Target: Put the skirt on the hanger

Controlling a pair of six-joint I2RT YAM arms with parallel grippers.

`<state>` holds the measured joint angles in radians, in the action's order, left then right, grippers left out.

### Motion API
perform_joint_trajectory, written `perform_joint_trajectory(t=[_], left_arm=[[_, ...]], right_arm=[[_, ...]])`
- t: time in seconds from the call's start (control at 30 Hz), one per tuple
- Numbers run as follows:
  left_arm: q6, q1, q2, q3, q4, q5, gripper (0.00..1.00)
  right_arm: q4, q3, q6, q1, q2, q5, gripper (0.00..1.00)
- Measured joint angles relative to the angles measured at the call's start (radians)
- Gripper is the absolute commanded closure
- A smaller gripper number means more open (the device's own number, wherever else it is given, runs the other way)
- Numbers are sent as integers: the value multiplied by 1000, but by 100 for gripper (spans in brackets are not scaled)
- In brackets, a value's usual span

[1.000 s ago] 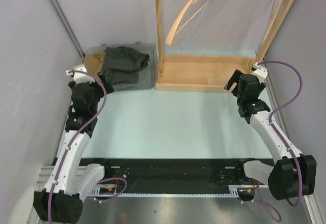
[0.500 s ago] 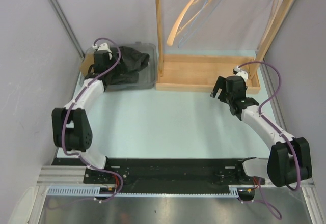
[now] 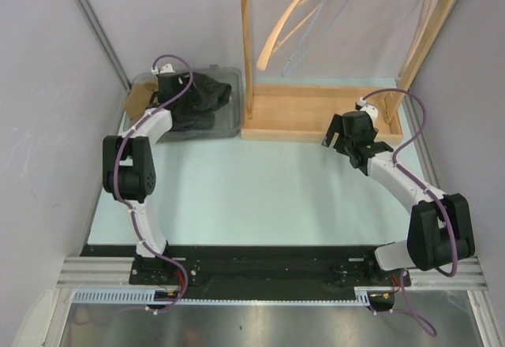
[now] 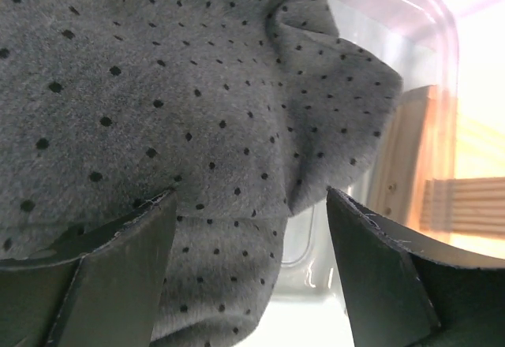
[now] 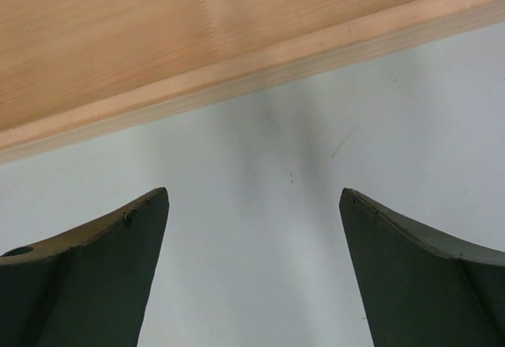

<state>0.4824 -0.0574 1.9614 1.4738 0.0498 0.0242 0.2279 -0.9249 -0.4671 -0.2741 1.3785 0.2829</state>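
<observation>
The skirt point(image 3: 197, 98) is grey with small black dots and lies crumpled in a clear plastic bin point(image 3: 230, 126) at the back left. In the left wrist view the skirt point(image 4: 181, 102) fills most of the frame. My left gripper point(image 3: 170, 93) hovers right over it, open, with a fold of cloth between the fingers point(image 4: 251, 229). Hangers, one wooden point(image 3: 288, 20) and one pale blue wire point(image 3: 319, 24), hang from the wooden rack. My right gripper point(image 3: 338, 136) is open and empty over the table beside the rack's base point(image 5: 158, 39).
The wooden rack has a flat base point(image 3: 316, 114) at the back middle and upright posts point(image 3: 246, 43). Grey walls close in on the left and right. A tan cloth point(image 3: 142, 93) lies at the bin's left end.
My left arm swung from the left edge up and back over the bin, down onto the skirt. My right gripper moved left along the rack's base.
</observation>
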Motion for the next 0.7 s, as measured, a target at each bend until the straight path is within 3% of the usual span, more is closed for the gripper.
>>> perform_joint_trajectory(t=[0.13,0.23,0.33,0.37,0.43,0.47,0.7], left_arm=[[15,1,51,49,13,14,23],[20,2,92,99,20,22,37],[28,2,120,135,24,23,59],[29,2,127,143,24,22,74],[34,2,140,156,26,21,86],[28,2,147,163,29,19,100],[13,3,158,176,42,4,100]], right_arm=[[3,-28,0,0,40,12,7],[14,-50,0,0,75,20,8],[27,-67,0,0,99,25,9],[31,-71,0,0,103,27,9],[39,-78,0,0,109,28,9],[42,-82,0,0,111,29,9],[52,-97,0,0,114,39,10]])
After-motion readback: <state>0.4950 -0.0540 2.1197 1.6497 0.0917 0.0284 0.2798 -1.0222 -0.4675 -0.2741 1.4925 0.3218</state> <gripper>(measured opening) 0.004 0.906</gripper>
